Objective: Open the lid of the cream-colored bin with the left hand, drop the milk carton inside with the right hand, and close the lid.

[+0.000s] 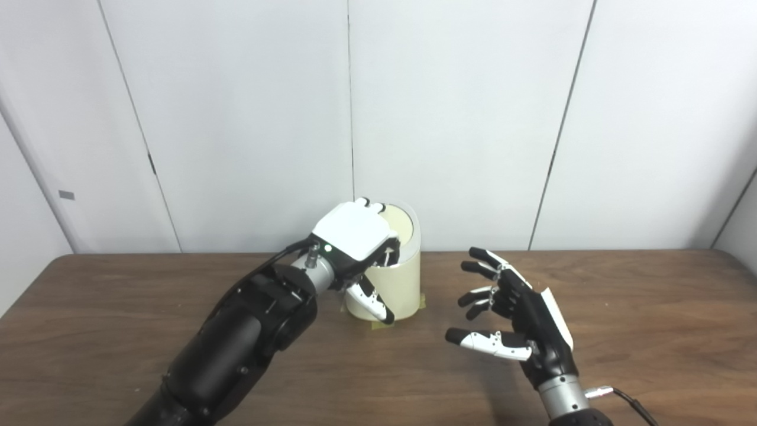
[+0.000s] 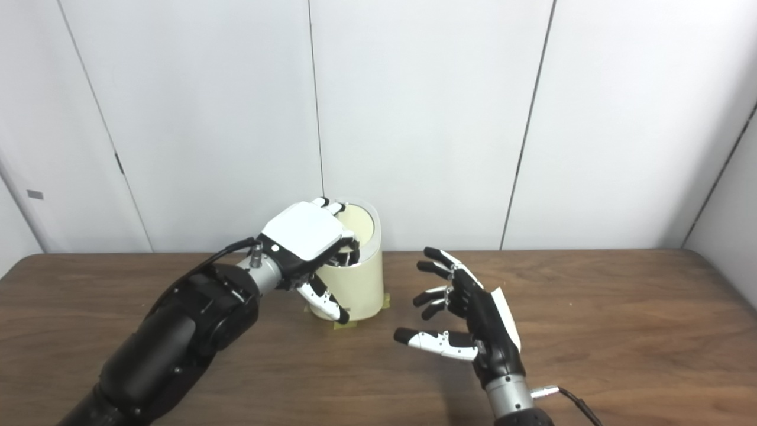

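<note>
Bin [image 1: 393,284], cream-colored, stands upright toward the back of the wooden bench [image 1: 621,307], taped down at its base. Lid [image 1: 408,228] is tipped up and back; its pale underside faces the cameras, so the mouth looks open.

Left hand [image 1: 355,236] sits over the front of the bin's top, palm down, fingers curled over the rim toward the raised lid, thumb hanging down against the bin's front wall. It appears to be holding the lid open, though the actual contact is hidden behind the hand.

Right hand [image 1: 511,310] hovers just right of the bin, above the bench, fingers loosely curled, thumb out. It holds nothing.

Milk carton: not visible anywhere, neither on the bench nor in either hand. The bin's interior is screened by the left hand, so I cannot tell whether the carton lies inside.

Judgement: opening is done. With the right hand empty beside the bin and no carton on the bench, the drop is likely done too. Closing the lid remains.
</note>
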### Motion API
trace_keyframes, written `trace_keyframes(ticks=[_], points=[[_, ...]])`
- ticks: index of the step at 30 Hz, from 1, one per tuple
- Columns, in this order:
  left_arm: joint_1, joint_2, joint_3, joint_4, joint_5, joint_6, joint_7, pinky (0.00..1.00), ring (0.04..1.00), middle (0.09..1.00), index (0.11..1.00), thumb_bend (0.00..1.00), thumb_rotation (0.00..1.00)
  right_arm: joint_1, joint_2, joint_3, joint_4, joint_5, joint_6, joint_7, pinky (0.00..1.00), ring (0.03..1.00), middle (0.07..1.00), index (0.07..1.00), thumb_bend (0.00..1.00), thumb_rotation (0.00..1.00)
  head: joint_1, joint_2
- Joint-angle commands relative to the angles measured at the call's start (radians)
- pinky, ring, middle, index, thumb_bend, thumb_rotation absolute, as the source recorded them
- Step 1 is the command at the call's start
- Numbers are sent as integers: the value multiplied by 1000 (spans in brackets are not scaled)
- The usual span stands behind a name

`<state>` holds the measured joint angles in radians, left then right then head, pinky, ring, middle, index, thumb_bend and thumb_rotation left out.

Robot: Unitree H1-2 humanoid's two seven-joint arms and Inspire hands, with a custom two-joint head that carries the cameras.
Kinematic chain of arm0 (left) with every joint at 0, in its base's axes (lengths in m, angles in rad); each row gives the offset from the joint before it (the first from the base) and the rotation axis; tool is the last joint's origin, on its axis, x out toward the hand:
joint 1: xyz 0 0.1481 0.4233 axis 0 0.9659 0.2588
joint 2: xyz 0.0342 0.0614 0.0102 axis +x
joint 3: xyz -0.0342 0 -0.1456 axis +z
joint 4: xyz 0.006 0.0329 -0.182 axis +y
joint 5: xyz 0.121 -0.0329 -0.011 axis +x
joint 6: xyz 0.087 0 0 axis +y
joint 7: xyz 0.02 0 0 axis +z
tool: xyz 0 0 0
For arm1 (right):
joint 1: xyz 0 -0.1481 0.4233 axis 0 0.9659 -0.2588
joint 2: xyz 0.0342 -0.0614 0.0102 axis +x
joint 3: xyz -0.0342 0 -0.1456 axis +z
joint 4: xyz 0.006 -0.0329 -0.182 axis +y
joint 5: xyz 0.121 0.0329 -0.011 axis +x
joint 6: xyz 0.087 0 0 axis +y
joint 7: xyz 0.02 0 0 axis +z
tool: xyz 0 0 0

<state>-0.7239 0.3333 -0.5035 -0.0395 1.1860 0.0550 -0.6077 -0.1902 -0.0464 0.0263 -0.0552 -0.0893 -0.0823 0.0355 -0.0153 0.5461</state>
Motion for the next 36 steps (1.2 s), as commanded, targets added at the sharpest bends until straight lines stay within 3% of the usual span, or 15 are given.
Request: trace_keyframes(ticks=[1, 3, 7, 9, 14, 16, 21, 28, 36], points=[[21, 25, 1, 16, -17, 2, -58, 1000, 999, 799, 768, 960, 418, -36, 0, -7, -35, 4, -12, -10, 413, 543, 778, 817, 670, 148, -1, 1], [33, 26, 20, 6, -37, -5, -1, 1000, 990, 826, 810, 903, 415, -36, -1, -7, -33, 1, -16, -11, 409, 542, 778, 817, 660, 145, -1, 0], [85, 5, 129, -9, -121, -34, 251, 1000, 986, 886, 898, 822, 385, -35, -3, -9, -29, 0, -21, -11, 409, 546, 780, 814, 661, 153, 2, 0], [104, -7, 174, -9, -164, -50, 332, 1000, 997, 927, 942, 775, 361, -36, -4, -9, -28, -2, -21, -12, 406, 543, 778, 811, 664, 156, 2, 1], [202, -60, 346, -30, -407, -129, 524, 1000, 1000, 955, 969, 707, 325, -37, -8, -16, -22, 4, -15, -12, 405, 545, 779, 808, 665, 141, 11, -2], [248, -82, 399, -40, -496, -155, 568, 934, 982, 953, 959, 705, 330, -37, -10, -17, -21, 7, -16, -10, 402, 545, 781, 807, 665, 134, 13, -2], [399, -142, 505, -87, -754, -152, 585, 835, 930, 930, 926, 737, 252, -32, -12, -21, -26, 12, -12, -7, 410, 553, 786, 812, 662, 122, 14, -1], [609, -189, 550, -135, -981, -111, 555, 626, 761, 809, 852, 733, 183, -28, -31, -26, -35, 18, -9, 3, 405, 549, 786, 814, 659, 136, 5, 5], [649, -184, 553, -115, -1094, -120, 535, 561, 628, 702, 765, 726, 226, -20, -43, -29, -26, 43, -28, 12, 419, 561, 789, 811, 682, 160, 15, 4]])
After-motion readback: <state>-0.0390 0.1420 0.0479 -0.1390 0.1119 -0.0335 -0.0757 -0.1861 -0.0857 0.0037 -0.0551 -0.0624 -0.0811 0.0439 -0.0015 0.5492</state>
